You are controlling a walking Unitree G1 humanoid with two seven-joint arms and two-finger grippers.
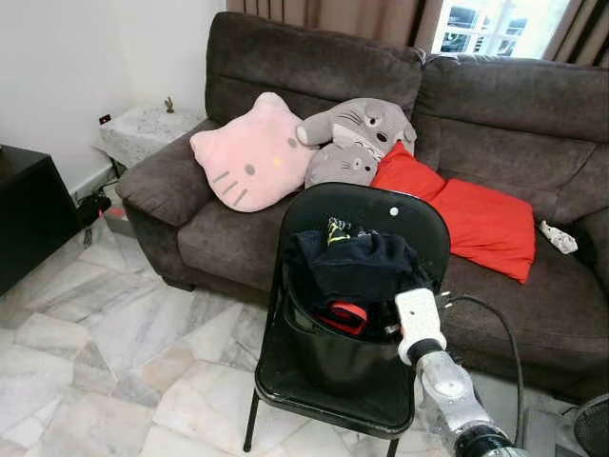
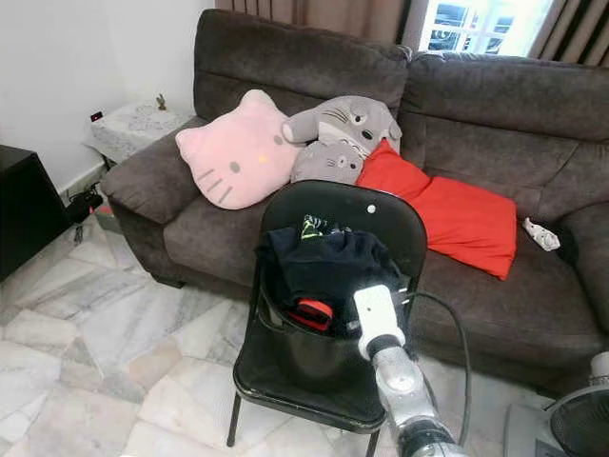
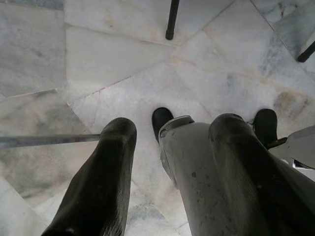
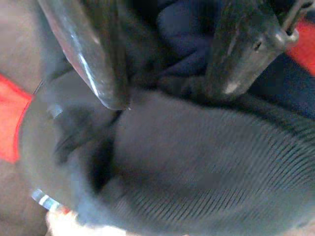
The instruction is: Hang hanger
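Chair (image 1: 381,205): black, on marble floor (image 1: 114,333) before the sofa; back toward the sofa.
Clothes (image 1: 357,267): dark pile heaped in a black bucket on the chair seat; yellow-green print at top, red piece (image 1: 344,316) at the front edge.
Hanger: cannot tell; not made out among the pile.
Right claw (image 4: 167,96): reached into the clothes from the chair's right side; fingers (image 4: 93,64) spread, tips touching dark ribbed fabric, nothing pinched between them.
Right arm (image 1: 442,376): silver, white wrist block just beside the pile, black cable looping off.
Left claw (image 3: 170,142): hanging idle, pointed at the floor, fingers spread, empty.
Sofa (image 1: 514,124): dark brown; pink cat cushion (image 1: 249,152), two grey plush toys (image 1: 357,138), red cushion (image 1: 476,224).
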